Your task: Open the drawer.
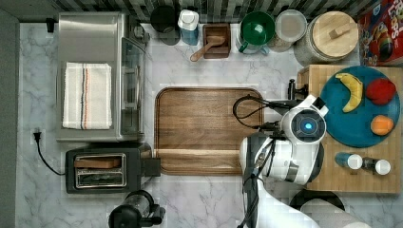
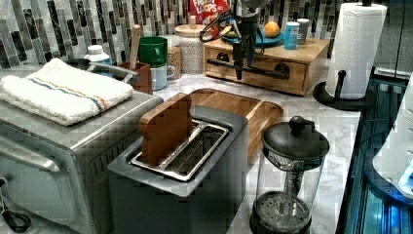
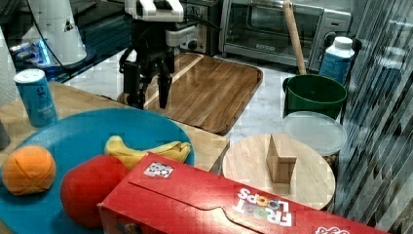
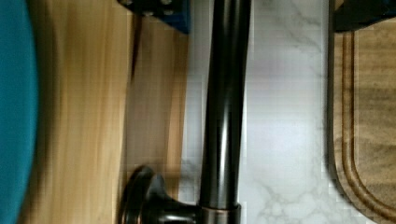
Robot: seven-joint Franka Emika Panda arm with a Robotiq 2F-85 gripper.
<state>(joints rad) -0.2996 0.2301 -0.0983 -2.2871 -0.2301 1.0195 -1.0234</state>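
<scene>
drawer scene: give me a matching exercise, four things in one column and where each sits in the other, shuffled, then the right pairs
Things:
1. light wooden drawer with long black bar handle
2. yellow banana
3. white striped folded towel
4. brown wooden toast slice

Places:
A. on top of the silver toaster oven
B. standing in a slot of the dark toaster
C. on the round blue plate
D. below the open black gripper, beside the brown wooden tray

Pairs: 1-D, 2-C, 3-A, 4-B

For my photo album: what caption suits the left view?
Robot gripper lowered onto the black bar handle of the wooden drawer in a crowded kitchen.
</scene>
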